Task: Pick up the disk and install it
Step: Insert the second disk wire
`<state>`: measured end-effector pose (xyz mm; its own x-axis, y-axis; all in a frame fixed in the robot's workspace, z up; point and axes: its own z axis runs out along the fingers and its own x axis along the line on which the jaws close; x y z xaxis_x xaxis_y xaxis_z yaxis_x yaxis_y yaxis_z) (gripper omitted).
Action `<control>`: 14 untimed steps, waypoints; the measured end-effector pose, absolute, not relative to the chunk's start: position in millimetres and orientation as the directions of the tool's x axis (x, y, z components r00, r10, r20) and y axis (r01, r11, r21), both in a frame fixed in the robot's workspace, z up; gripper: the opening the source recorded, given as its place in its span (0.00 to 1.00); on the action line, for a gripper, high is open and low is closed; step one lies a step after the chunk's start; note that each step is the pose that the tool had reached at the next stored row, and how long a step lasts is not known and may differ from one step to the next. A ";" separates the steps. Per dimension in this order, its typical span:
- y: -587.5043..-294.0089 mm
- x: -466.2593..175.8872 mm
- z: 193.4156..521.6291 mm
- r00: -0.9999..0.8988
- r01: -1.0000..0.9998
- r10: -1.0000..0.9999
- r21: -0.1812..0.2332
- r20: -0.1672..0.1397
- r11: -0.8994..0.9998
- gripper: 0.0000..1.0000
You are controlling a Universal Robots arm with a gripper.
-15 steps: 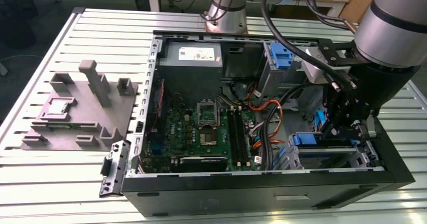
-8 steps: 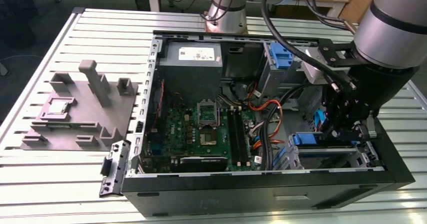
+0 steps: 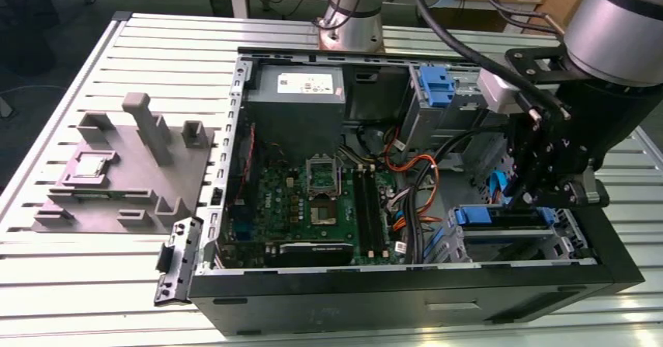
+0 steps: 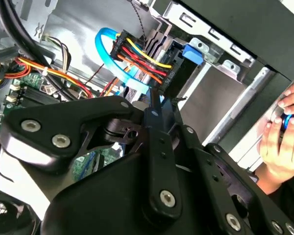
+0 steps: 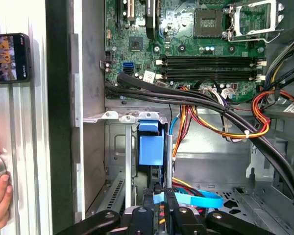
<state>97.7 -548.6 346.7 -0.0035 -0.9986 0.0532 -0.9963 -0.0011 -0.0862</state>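
The disk (image 3: 505, 217) sits in the drive cage at the case's front corner, on the exterior view's right; its blue rail faces up. In the first wrist view the disk's blue end tab (image 5: 151, 147) stands in the cage slot. My gripper (image 3: 521, 202) hangs right over that cage. Its black fingers (image 5: 159, 198) are slightly open, and I see nothing between them. In the second wrist view the gripper (image 4: 154, 106) tips end beside a black connector (image 4: 146, 58) with red and yellow wires and a looped blue data cable (image 4: 108, 54).
The open computer case (image 3: 414, 281) lies on a slatted table. It holds the motherboard (image 3: 310, 207), a grey power supply (image 3: 295, 87) and a bare blue bracket (image 3: 440, 83). A grey fixture (image 3: 124, 168) stands outside it. A person's hand (image 4: 284, 132) rests near the case wall. Cable bundles (image 5: 220, 112) cross the case.
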 end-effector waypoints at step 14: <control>-548.6 97.8 347.2 -0.003 -0.996 -0.999 -0.085 0.053 -0.001 0.10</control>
